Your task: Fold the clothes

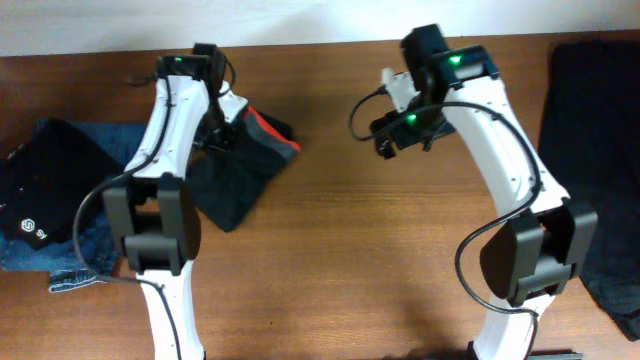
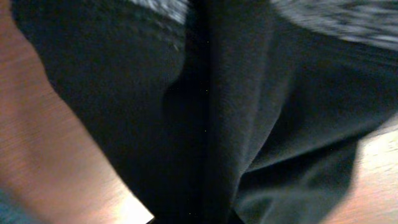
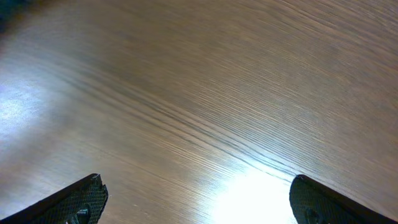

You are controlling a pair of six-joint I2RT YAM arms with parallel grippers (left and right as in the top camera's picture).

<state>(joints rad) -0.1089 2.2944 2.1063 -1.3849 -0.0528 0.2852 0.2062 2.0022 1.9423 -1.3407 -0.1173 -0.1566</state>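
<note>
The black trousers [image 1: 238, 178] hang bunched from my left gripper over the wooden table [image 1: 360, 240], with the red-orange waistband [image 1: 272, 130] turned toward the back. My left gripper [image 1: 222, 140] is raised and shut on the trousers. In the left wrist view black cloth [image 2: 236, 124] fills the frame and hides the fingers, and a grey waistband strip [image 2: 348, 18] runs along the top. My right gripper [image 1: 385, 138] hovers right of the trousers, open [image 3: 199, 205], with only bare wood between its fingertips [image 3: 81, 199].
A black garment with a white logo [image 1: 45, 195] lies on blue denim jeans [image 1: 90, 255] at the left edge. Another dark garment [image 1: 590, 130] covers the table's right side. Both arm bases stand at the front edge.
</note>
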